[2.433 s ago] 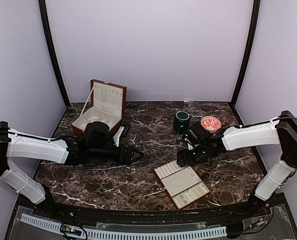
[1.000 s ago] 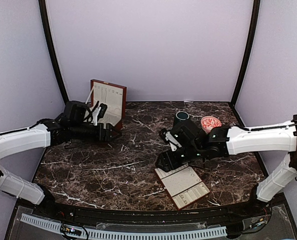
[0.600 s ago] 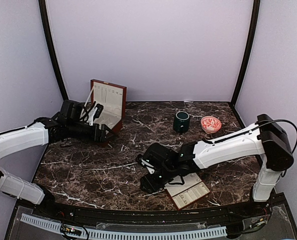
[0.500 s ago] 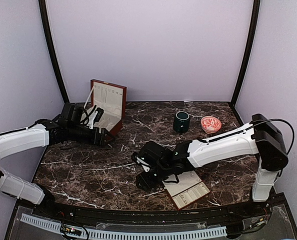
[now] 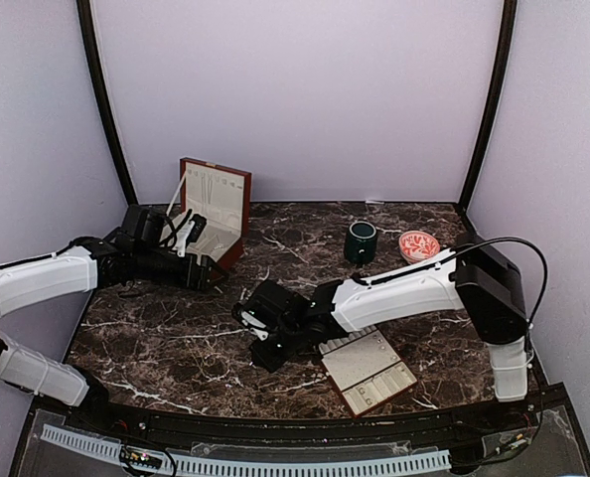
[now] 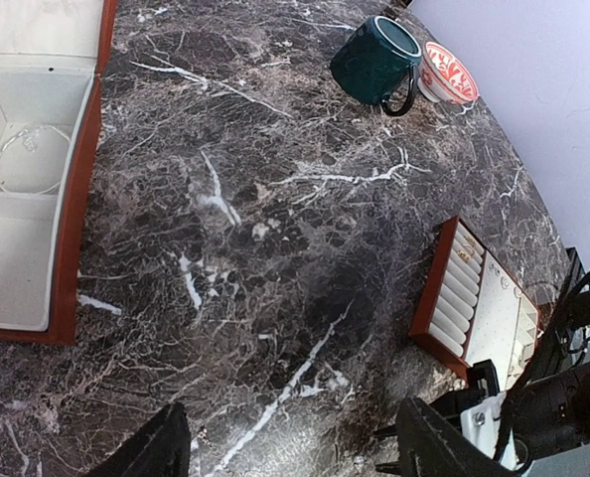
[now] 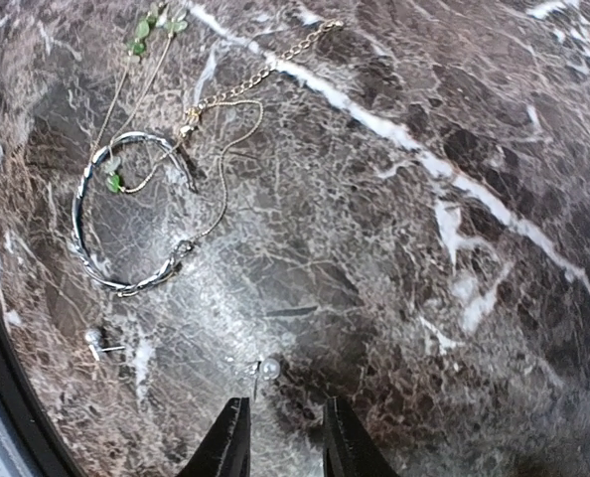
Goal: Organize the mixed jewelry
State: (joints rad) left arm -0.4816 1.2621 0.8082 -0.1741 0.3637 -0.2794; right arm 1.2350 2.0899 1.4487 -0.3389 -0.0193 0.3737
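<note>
Top view — right gripper (image 5: 265, 351) low over marble table (image 5: 156, 338), left of slotted tray (image 5: 369, 370); left gripper (image 5: 204, 270) beside wooden box (image 5: 216, 199).
Left wrist: fingers wide apart; hoop (image 6: 25, 159) inside box.
Right wrist — tips slightly apart, empty; pearl stud (image 7: 270, 368) just ahead, bangle (image 7: 126, 214) and chain (image 7: 260, 75) beyond.

The left arm reaches forward, left pincer (image 6: 295, 452) spread wide. The right arm stretches far leftward, right pincer (image 7: 285, 442) low, fingers narrowly apart.

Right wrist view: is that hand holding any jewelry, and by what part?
Nothing held; the right hand is open, short of a small white pearl stud.
</note>
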